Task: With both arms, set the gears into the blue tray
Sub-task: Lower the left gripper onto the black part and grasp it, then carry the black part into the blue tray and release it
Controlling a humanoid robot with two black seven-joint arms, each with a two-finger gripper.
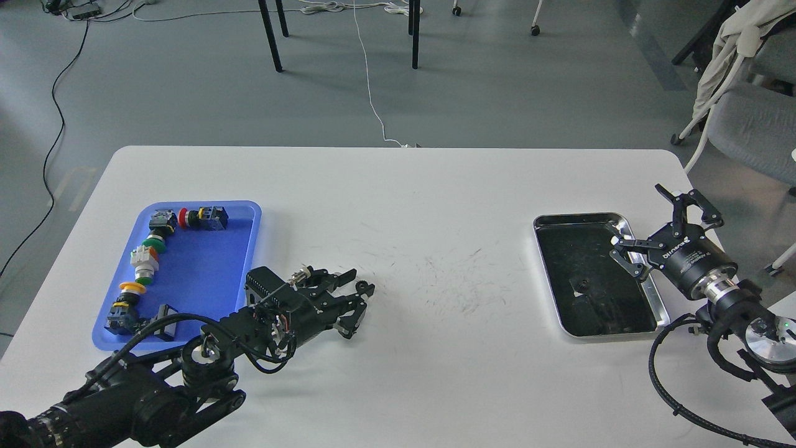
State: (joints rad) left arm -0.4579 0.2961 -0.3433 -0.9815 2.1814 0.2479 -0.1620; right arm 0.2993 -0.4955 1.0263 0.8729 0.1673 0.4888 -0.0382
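Observation:
The blue tray [205, 274] lies at the left of the table and holds several coloured push-button switches along its left and far sides. My left gripper [359, 309] rests low over the table just right of the tray, nearly closed and pointing right. A small dark round piece [363, 287] sits at its far fingertip; I cannot tell whether it is a gear. One gear [583, 285] lies in the steel tray [547, 221] at the right. My right gripper [640, 219] hovers over that tray's right rim, open wide, above and right of the gear.
Black scuff marks cover the white table [435, 186] between the two trays. A thick black cable [668, 386] loops from my right arm near the table's front right corner. Chairs and table legs stand on the floor beyond the far edge.

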